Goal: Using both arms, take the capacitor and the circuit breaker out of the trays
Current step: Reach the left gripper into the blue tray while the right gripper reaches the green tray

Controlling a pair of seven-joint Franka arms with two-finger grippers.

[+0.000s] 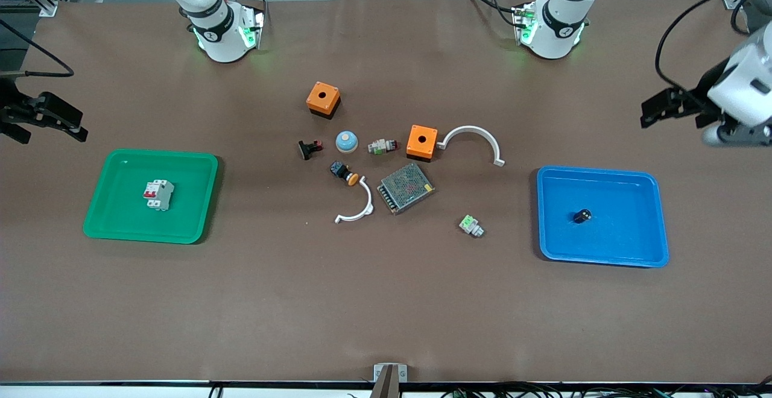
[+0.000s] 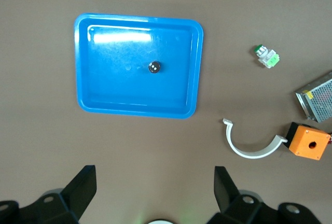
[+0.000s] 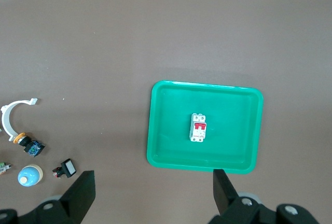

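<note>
The capacitor, a tiny black cylinder, lies in the blue tray at the left arm's end; it also shows in the left wrist view inside that tray. The grey breaker with red levers lies in the green tray at the right arm's end; it also shows in the right wrist view in that tray. My left gripper is open and empty, up over bare table beside the blue tray. My right gripper is open and empty, over bare table beside the green tray.
Mid-table lie two orange boxes, a mesh power supply, two white curved pieces, a blue dome, a black-and-red clip, an orange-capped push-button and a green-and-white button part.
</note>
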